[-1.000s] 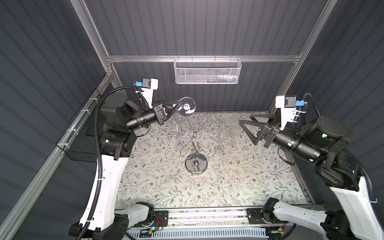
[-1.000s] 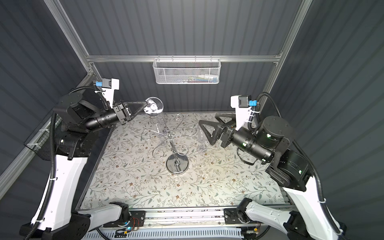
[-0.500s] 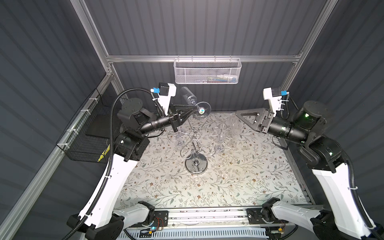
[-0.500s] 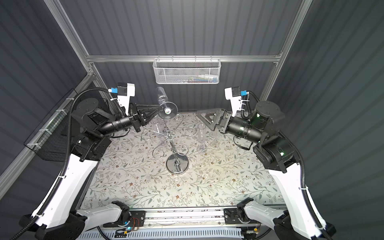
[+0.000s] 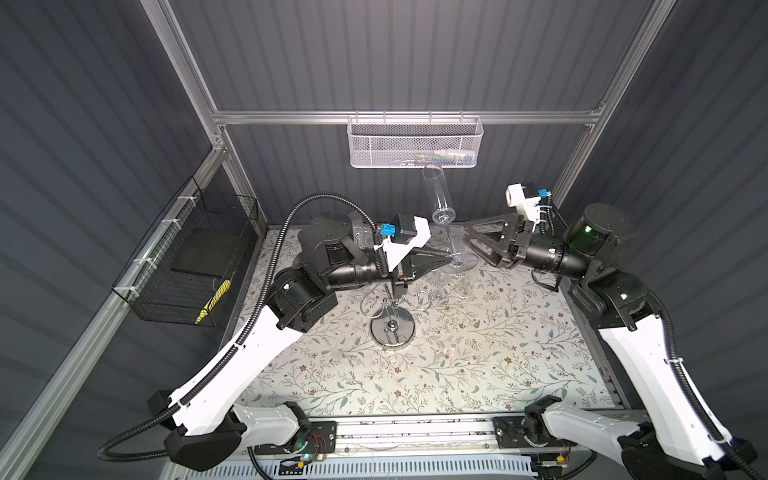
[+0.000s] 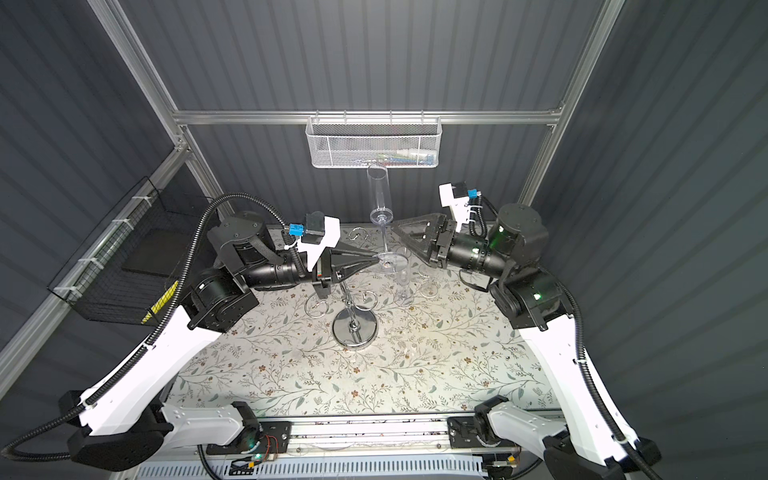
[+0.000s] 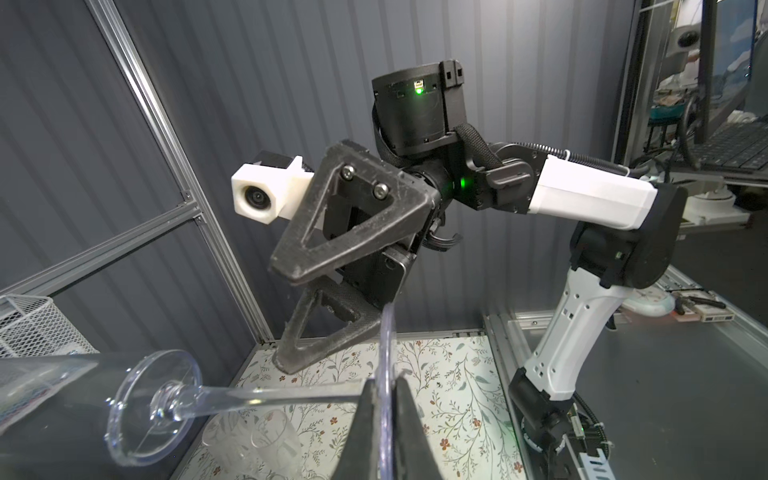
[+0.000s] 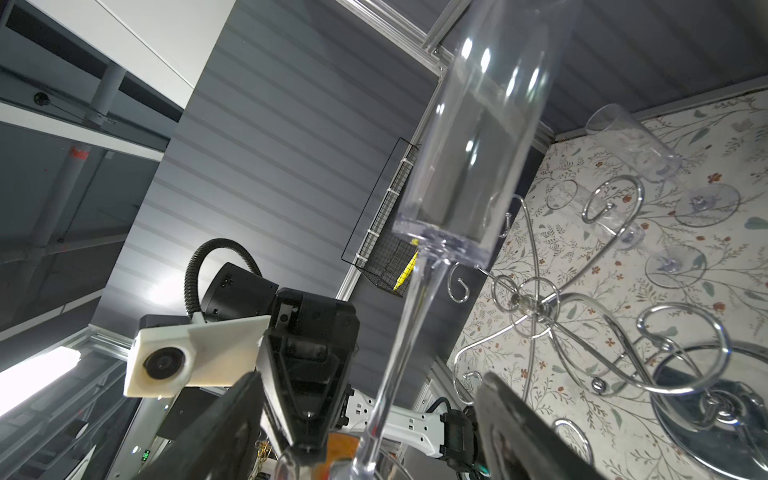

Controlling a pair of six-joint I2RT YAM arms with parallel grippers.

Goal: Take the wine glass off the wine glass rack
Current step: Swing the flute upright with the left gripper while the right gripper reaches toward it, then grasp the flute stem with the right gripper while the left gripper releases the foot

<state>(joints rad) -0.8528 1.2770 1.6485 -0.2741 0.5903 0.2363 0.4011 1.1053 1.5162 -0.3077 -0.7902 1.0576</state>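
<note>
The wine glass (image 5: 438, 195), a clear tall flute, stands upright in the air above the back of the table, clear of the wine glass rack (image 5: 392, 328). My left gripper (image 5: 451, 259) is shut on the rim of its round foot (image 7: 386, 365), seen edge-on between the fingertips. My right gripper (image 5: 467, 236) is open just right of the stem. In the right wrist view the stem (image 8: 409, 316) runs between the two fingers (image 8: 232, 419), touching neither. The chrome rack (image 8: 536, 307) stands below on its mirror base (image 6: 355, 328), and no glass shows on its hooks.
Other clear glasses (image 5: 442, 276) (image 6: 403, 282) stand on the floral mat right of the rack, under both grippers. A white mesh basket (image 5: 413, 143) hangs on the back rail, close above the flute's rim. A black wire basket (image 5: 187, 262) hangs on the left wall.
My left gripper has carried the glass rightward to the middle and turned it from foot-forward to upright. The right gripper has come in from the right to the stem, its jaws a little narrower.
</note>
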